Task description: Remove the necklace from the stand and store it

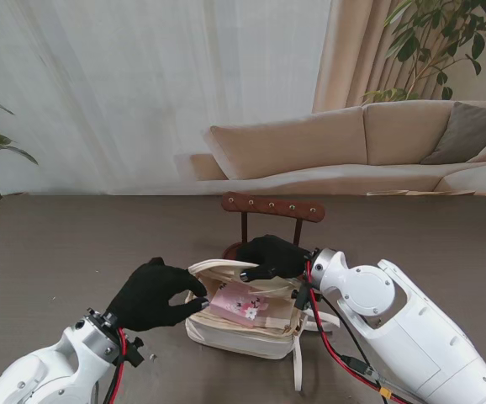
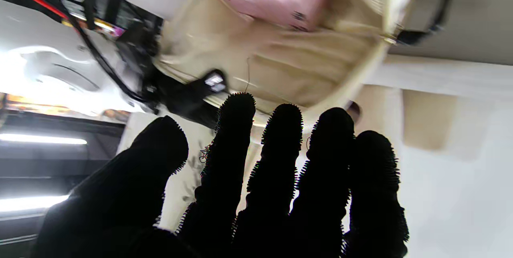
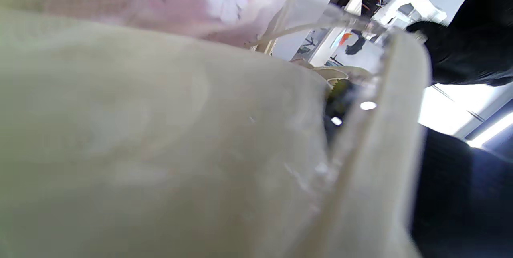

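The wooden necklace stand (image 1: 273,206) stands behind the bag, and I see no necklace on its pegs. A cream bag (image 1: 243,324) with a pink floral thing inside (image 1: 241,303) lies open in the middle. My right hand (image 1: 270,257), in a black glove, curls over the bag's far rim (image 1: 226,268) and seems to grip it. In the right wrist view cream fabric (image 3: 160,150) fills the picture. My left hand (image 1: 152,295) sits at the bag's left rim. Its fingers (image 2: 276,162) are spread with nothing between them. I cannot make out the necklace.
The bag's long strap (image 1: 298,366) trails toward me on the brown table (image 1: 75,244). A beige sofa (image 1: 369,143) and a curtain stand beyond the table. Red and black cables (image 1: 327,345) hang along my right arm.
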